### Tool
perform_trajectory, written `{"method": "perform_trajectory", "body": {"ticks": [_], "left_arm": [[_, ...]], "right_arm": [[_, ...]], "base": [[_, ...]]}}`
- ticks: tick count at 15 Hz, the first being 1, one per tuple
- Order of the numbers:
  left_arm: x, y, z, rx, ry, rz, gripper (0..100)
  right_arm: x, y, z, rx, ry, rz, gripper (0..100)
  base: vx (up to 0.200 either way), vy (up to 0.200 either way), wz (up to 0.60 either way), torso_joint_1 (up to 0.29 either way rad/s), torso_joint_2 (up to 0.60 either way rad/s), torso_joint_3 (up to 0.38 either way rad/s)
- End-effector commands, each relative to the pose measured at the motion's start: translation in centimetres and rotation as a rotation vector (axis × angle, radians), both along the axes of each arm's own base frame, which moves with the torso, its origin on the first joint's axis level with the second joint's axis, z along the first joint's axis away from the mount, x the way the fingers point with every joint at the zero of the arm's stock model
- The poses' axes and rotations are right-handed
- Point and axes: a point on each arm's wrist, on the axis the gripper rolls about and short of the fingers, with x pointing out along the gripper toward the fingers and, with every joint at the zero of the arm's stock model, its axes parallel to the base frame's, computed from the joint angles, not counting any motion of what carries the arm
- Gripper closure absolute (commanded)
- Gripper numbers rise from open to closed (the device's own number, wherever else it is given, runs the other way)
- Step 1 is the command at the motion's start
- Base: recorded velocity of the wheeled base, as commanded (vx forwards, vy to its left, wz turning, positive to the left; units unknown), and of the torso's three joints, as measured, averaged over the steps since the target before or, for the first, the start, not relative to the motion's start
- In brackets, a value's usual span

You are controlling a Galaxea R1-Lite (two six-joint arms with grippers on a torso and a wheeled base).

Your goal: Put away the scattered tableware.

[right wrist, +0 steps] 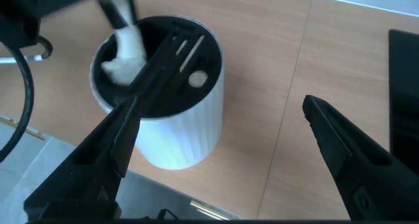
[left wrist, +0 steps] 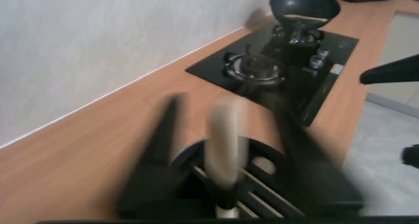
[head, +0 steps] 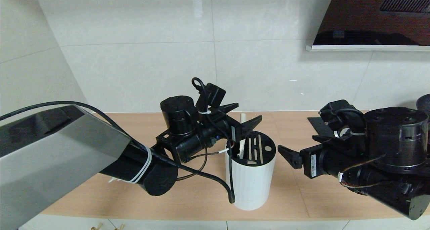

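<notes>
A white ribbed utensil holder (head: 251,179) with a black slotted top stands near the counter's front edge. A cream-handled utensil (head: 242,126) stands upright in one of its slots. My left gripper (head: 248,111) hovers just above the holder, open, with a finger on each side of the handle (left wrist: 226,145) and a gap on both sides. My right gripper (head: 293,153) is to the right of the holder at about its top height, open and holding nothing. In the right wrist view the holder (right wrist: 171,129) sits ahead of that gripper (right wrist: 219,106).
A black gas stove (left wrist: 275,60) with a dark pan (left wrist: 304,8) on it sits farther right along the wooden counter (head: 188,196). A tiled wall runs behind, and a range hood (head: 373,21) hangs at upper right. Bare counter lies left of the holder.
</notes>
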Motion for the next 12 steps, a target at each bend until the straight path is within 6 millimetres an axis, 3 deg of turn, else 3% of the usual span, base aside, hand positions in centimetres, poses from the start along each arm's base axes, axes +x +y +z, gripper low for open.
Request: {"method": "perform_trajectory", "body": {"ticks": [1, 7, 12], "left_arm": [[-0.2, -0.3, 0.2, -0.013, -0.014, -0.005, 0], [-0.5, -0.3, 0.9, -0.027, -0.028, 0.004, 0], [-3.4, 1.8, 7.3, -0.195, -0.195, 0.061, 0]], "right_arm": [[0.0, 0.0, 0.0, -0.001, 0.001, 0.001, 0], [0.0, 0.0, 0.0, -0.001, 0.001, -0.001, 0], [0.2, -1.0, 1.7, 0.055, -0.082, -0.082, 0]], "base": [[0.000, 0.000, 0.00, 0.000, 0.00, 0.000], [0.000, 0.000, 0.00, 0.000, 0.00, 0.000], [0.000, 0.000, 0.00, 0.000, 0.00, 0.000]]}}
